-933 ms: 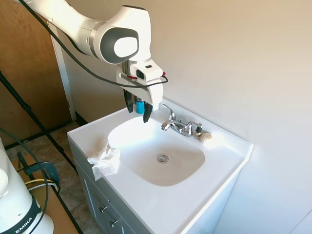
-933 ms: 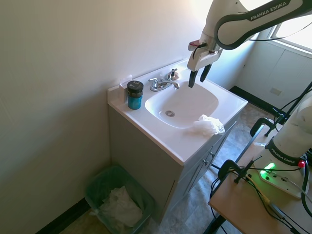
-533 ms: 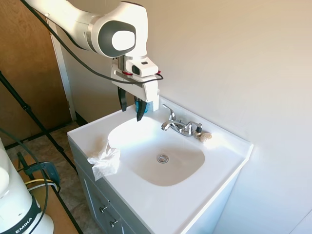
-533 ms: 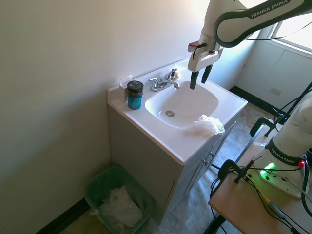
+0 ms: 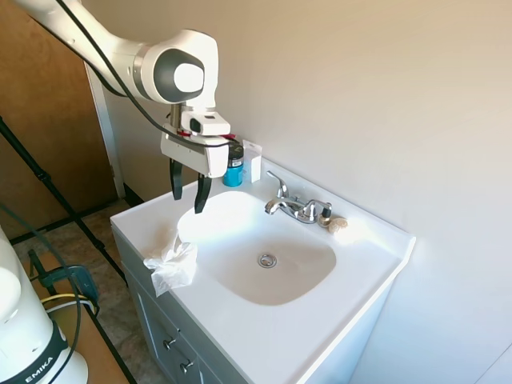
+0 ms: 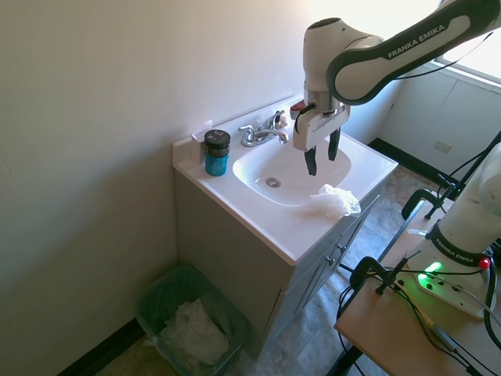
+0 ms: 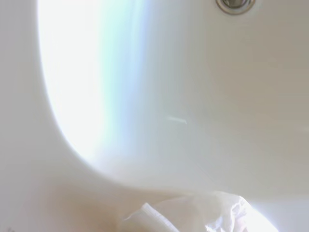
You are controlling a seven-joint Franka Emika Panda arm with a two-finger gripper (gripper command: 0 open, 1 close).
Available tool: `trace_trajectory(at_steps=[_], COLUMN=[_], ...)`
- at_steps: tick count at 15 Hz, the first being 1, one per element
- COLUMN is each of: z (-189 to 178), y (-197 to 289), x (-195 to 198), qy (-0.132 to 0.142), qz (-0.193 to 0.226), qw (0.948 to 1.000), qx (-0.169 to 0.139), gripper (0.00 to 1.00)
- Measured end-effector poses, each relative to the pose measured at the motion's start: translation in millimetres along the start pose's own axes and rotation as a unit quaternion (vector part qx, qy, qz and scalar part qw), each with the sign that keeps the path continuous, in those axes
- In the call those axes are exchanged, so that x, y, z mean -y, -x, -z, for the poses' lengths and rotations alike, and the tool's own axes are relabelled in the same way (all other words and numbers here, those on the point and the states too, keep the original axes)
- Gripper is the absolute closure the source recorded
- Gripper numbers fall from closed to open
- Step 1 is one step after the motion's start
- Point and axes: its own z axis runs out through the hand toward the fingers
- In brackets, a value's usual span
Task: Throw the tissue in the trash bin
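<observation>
One gripper [image 5: 186, 190] hung over the near side of the sink [image 5: 320, 276], its two dark fingers [image 6: 310, 161] spread apart with nothing between them. Down on the counter's front edge lay the tissue [image 5: 170, 265], a crumpled white wad spilling slightly over the lip, just below and apart from the fingertips. Behind, a blue jar [image 6: 216, 153] stood by the faucet [image 5: 293, 206]. On the floor beside the cabinet sat the green bin [image 6: 191, 327], white paper inside.
</observation>
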Motion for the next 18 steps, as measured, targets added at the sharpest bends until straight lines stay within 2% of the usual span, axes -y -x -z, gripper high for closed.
trace_trajectory(at_steps=[4,9,10,18], z=[-42.2,-87.4,-95.4,-103.4], y=[0.3,-2.2,-3.5,-10.1], x=[-4.2,-18.7,-19.2,-17.4], qy=[0.046,0.067,0.068,0.053], qz=[-0.007,-0.007,-0.007,0.002], qw=[0.9989,0.9976,0.9975,0.9983], qx=[0.002,0.014,0.017,0.022], gripper=[0.0,0.0,1.0,1.0])
